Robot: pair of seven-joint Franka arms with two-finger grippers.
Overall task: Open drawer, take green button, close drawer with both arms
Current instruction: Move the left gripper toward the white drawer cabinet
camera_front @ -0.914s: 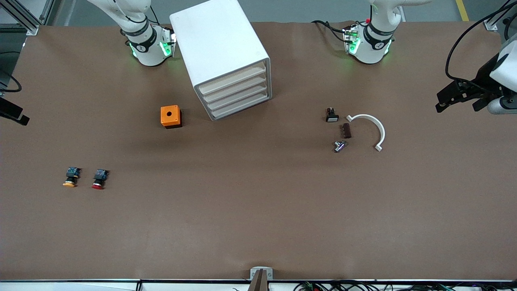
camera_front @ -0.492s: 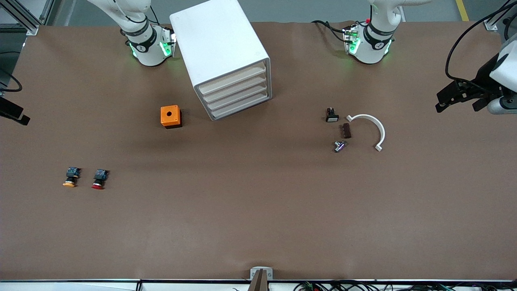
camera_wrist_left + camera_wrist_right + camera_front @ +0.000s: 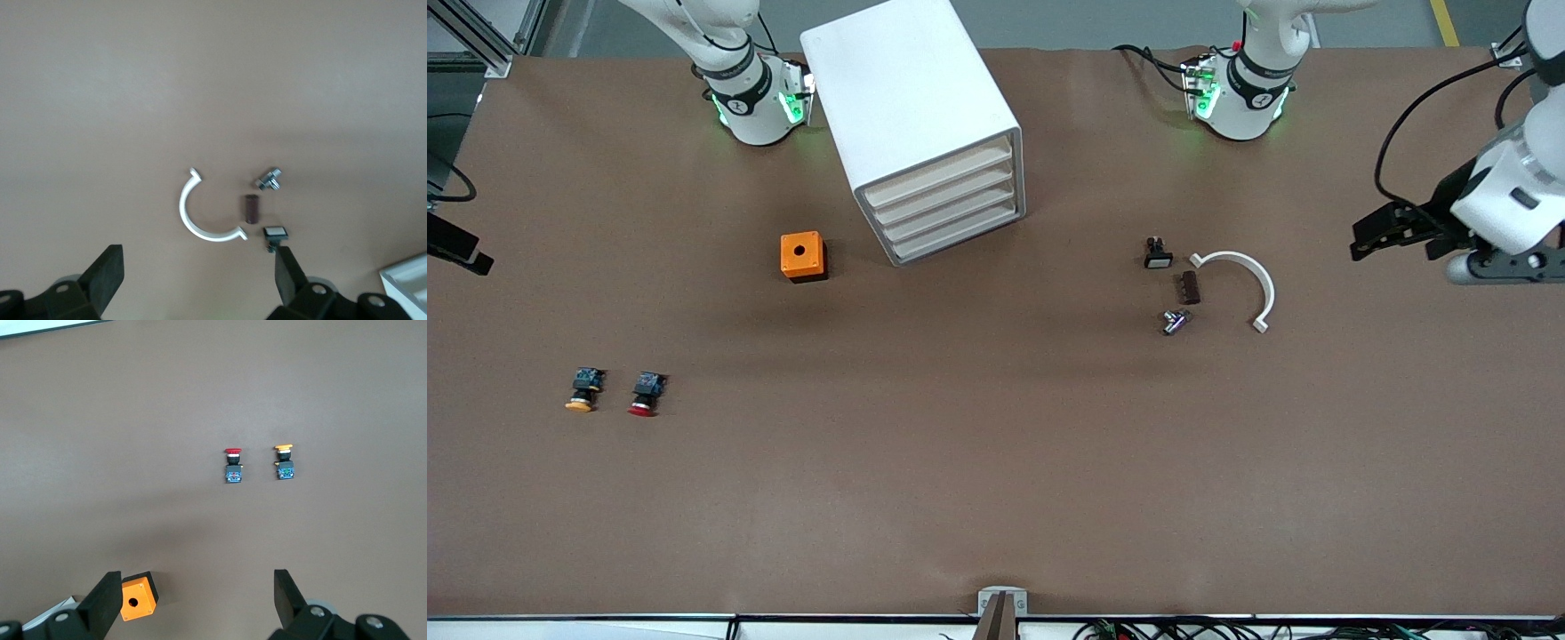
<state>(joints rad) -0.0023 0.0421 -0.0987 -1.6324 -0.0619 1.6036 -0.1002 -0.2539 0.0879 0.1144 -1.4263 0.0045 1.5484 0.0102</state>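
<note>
The white cabinet (image 3: 911, 89) stands between the two arm bases, and its four beige drawer fronts (image 3: 944, 203) are all shut. Its corner shows in the left wrist view (image 3: 408, 285). The green button is hidden. My left gripper (image 3: 1369, 236) hangs open and empty over the table's left-arm end, near a white half ring (image 3: 1249, 280). In its wrist view the left gripper (image 3: 199, 257) is above bare table, just short of the half ring (image 3: 193, 217). My right gripper (image 3: 197, 581) is open and empty, high over the table beside an orange box (image 3: 139, 597). It is at the left edge of the front view.
The orange box (image 3: 802, 256) sits by the cabinet. A yellow-capped button (image 3: 583, 389) and a red-capped one (image 3: 645, 393) lie toward the right arm's end. Beside the half ring lie a white-capped switch (image 3: 1158, 253), a brown block (image 3: 1190, 287) and a silver part (image 3: 1176, 321).
My left arm has swung in over the table toward the half ring, still open. Nothing on the table has moved.
</note>
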